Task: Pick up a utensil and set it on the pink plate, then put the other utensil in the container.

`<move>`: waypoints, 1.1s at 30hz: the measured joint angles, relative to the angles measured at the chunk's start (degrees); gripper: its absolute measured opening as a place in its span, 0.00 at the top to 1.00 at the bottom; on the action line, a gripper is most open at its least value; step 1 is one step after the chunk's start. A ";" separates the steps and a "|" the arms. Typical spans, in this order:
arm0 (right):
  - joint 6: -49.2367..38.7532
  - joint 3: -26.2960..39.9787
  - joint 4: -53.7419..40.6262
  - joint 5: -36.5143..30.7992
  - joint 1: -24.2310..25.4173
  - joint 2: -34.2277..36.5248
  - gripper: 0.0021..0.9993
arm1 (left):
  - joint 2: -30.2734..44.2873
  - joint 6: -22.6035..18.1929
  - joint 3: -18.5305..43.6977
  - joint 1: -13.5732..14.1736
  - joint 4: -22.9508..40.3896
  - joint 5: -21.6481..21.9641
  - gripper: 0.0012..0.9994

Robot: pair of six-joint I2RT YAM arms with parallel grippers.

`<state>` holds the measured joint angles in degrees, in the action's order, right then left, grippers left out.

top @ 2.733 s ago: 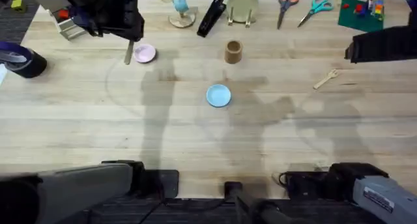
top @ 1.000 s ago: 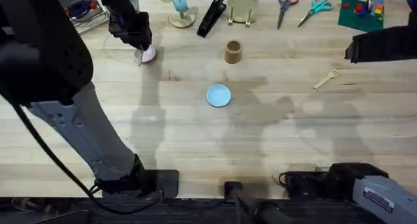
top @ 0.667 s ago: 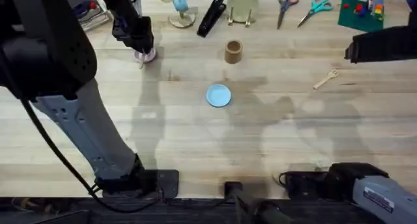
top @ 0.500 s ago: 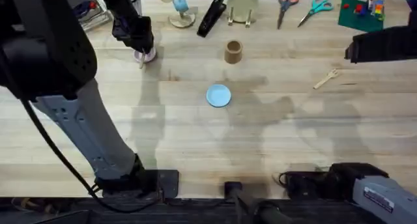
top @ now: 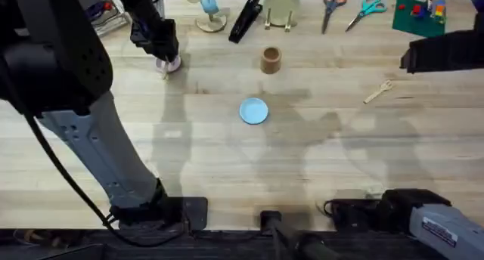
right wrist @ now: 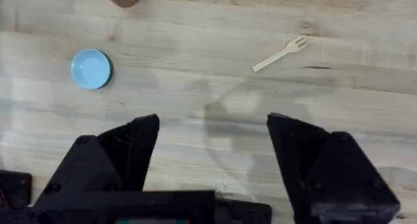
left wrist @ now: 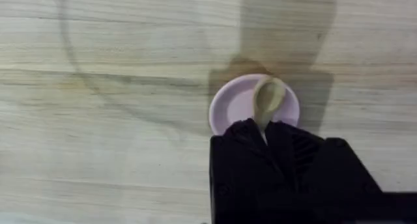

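Since 2.7 s ago, left arm has swung out from the far-left corner and come down over the pink plate; over the last half sec it barely shifts. Fork, blue plate, cup and right arm haven't moved.

Left gripper is now low over the plate, jaws narrow and closed on the spoon. Wrist cam shows the spoon's handle pinched between the black fingers, rounded bowl sticking out past the tips and lying over the middle of the pink plate. Can't tell if the bowl is touching the plate yet or just above it. Held that way prob. so the bowl end lands inside the rim before letting go; looks like the placing step, release not yet done.

Right gripper hangs high over the right side of the table, jaws wide, nothing in them. Fork lies flat on bare wood, well apart from those jaws, prongs pointing away from the blue plate. In overhead the fork sits right of the tan cup, a fair stretch between them; cup stands upright, just beyond the blue plate. Fork is untouched, so 2nd half of the job is still to do.
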<state>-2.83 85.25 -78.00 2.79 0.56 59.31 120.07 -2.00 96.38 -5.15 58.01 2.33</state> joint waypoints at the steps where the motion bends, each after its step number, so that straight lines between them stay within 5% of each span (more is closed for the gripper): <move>1: 0.00 0.00 -0.01 0.00 0.00 0.00 0.00 | 0.00 0.00 0.02 0.00 -0.03 0.00 0.95; 33: 0.00 0.00 0.00 0.00 0.00 0.00 0.00 | -0.01 -0.15 0.00 0.00 -0.43 0.00 0.79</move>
<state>-2.83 85.25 -78.00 2.79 0.56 59.31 120.06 -2.15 96.38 -5.15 57.58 2.33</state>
